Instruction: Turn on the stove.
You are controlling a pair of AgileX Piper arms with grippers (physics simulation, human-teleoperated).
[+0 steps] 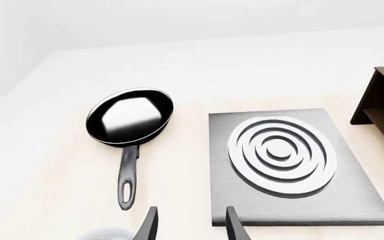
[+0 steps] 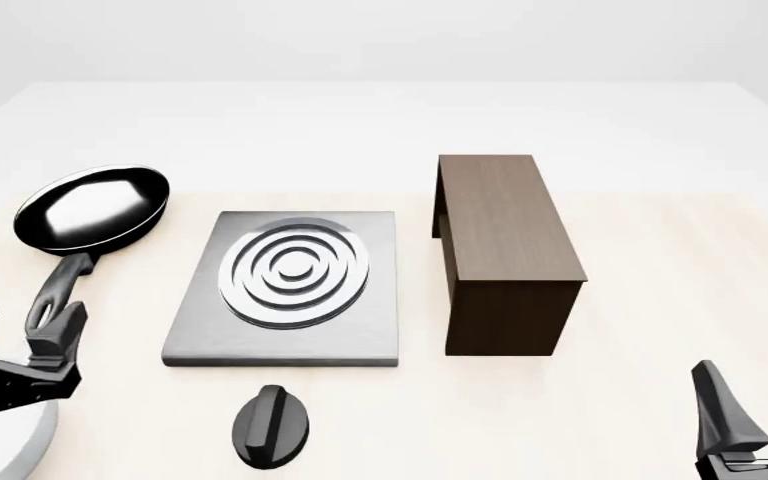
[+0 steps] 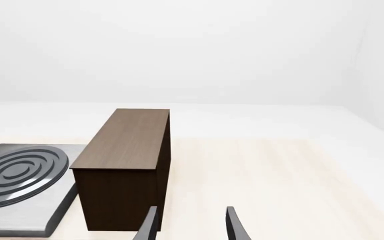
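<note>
Stove [image 2: 357, 330] lay mid-counter, knob [image 2: 272, 425] separate at the near edge. Left gripper [image 2: 17, 365] and right gripper [image 2: 758, 410] were open, empty. Step: approach. Next: reach and turn knob.

Before me the pale cream wooden table [image 2: 651, 300] carries a flat square grey metal stove slab [image 2: 197, 330] with silver concentric rings, its separate black ridged round knob [image 2: 272, 424], a black frying pan [image 2: 91, 210], and a tall dark brown wooden block [image 2: 504, 240].
</note>
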